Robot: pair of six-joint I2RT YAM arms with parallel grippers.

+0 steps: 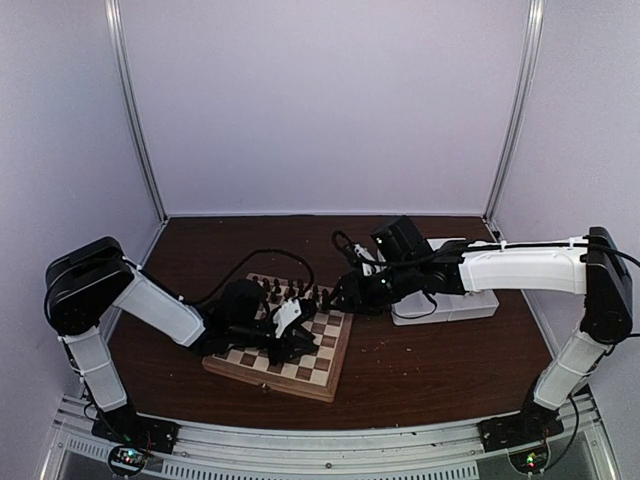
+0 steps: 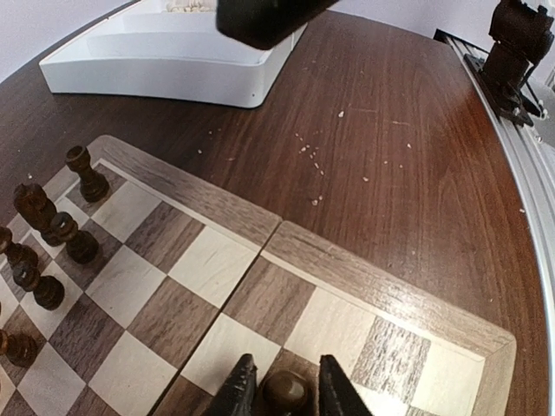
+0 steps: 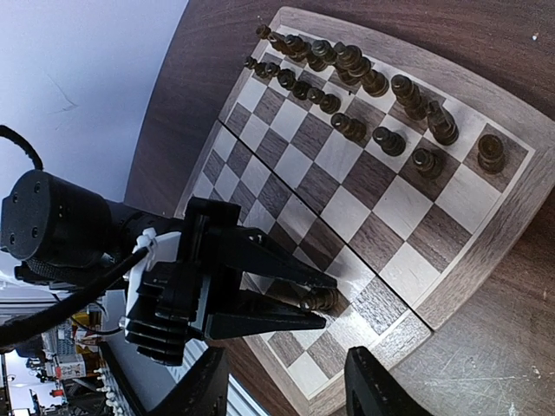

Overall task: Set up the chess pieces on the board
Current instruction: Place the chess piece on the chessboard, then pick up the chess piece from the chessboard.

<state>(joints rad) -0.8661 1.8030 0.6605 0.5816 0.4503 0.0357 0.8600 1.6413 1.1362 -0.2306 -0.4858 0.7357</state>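
The board (image 1: 318, 385) lies left of the table's middle. Dark chess pieces (image 1: 290, 290) stand in two rows along its far edge; they also show in the left wrist view (image 2: 52, 230) and the right wrist view (image 3: 347, 65). My left gripper (image 1: 300, 335) is low over the board's near right squares, shut on a dark piece (image 2: 286, 392) that stands upright between its fingers (image 3: 316, 301). My right gripper (image 1: 340, 297) hovers open and empty over the board's far right corner, its fingers (image 3: 204, 390) wide apart above the left gripper (image 3: 328, 301).
A white compartment tray (image 1: 450, 310) sits right of the board under the right arm; in the left wrist view (image 2: 156, 74) a few pale pieces show inside it. Bare brown table lies around the board (image 2: 381, 277). Grey walls enclose the back and sides.
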